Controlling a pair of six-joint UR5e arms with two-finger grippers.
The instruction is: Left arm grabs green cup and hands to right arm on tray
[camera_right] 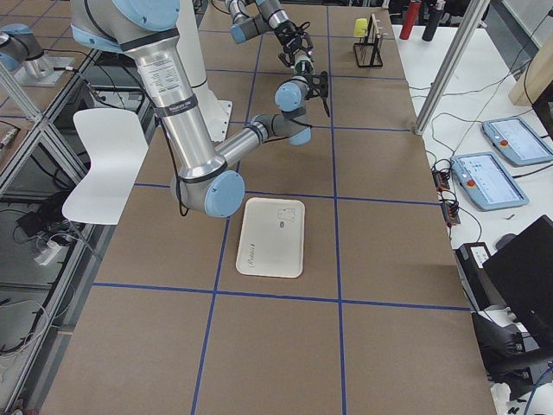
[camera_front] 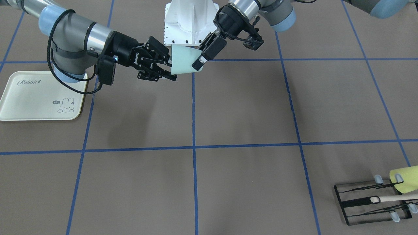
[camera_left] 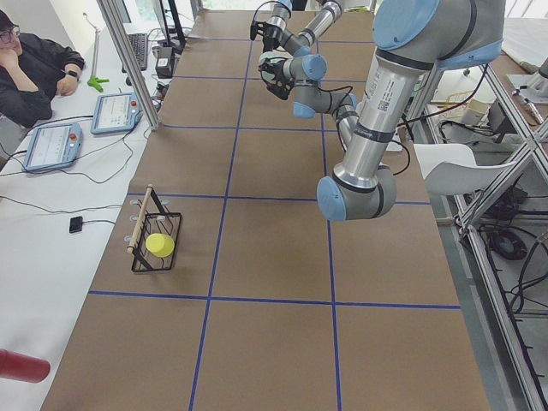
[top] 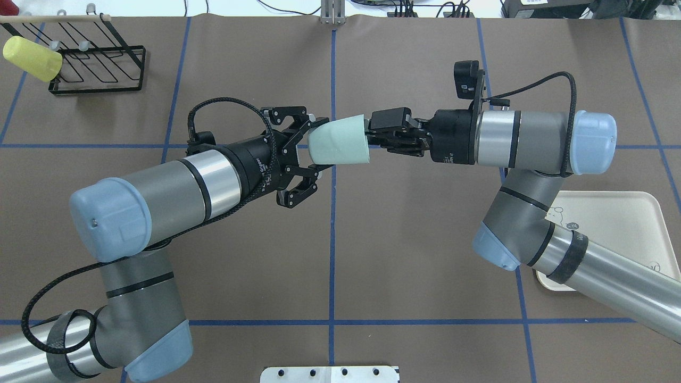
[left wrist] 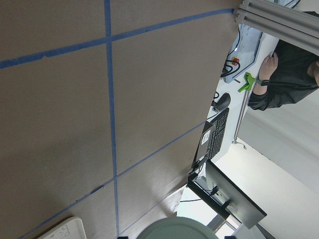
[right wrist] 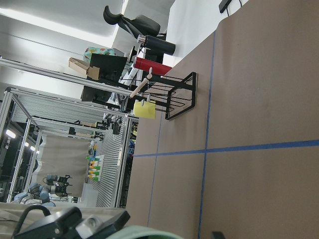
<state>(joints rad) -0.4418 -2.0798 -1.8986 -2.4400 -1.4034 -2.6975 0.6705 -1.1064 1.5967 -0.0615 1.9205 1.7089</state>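
The pale mint-green cup (camera_front: pixel 183 60) hangs on its side in the air above the table's middle, near the robot's base; it also shows in the overhead view (top: pixel 340 141). My left gripper (top: pixel 319 144), with white fingertip pads, is shut on the cup's narrow base end. My right gripper (camera_front: pixel 171 69), also with whitish fingertip pads, is at the cup's wide rim. Its jaws stand apart, one finger at the mouth and one below the wall. The cream Rabbit tray (camera_front: pixel 32 98) lies flat on the table under the right arm's elbow, with nothing on it.
A black wire rack (top: pixel 96 69) stands at the table's far left corner, with a yellow-green cup (top: pixel 32 57) hung on it and a wooden bar on top. The white robot base (camera_front: pixel 189 23) is behind the cup. An operator (camera_left: pixel 34 68) sits beside the table.
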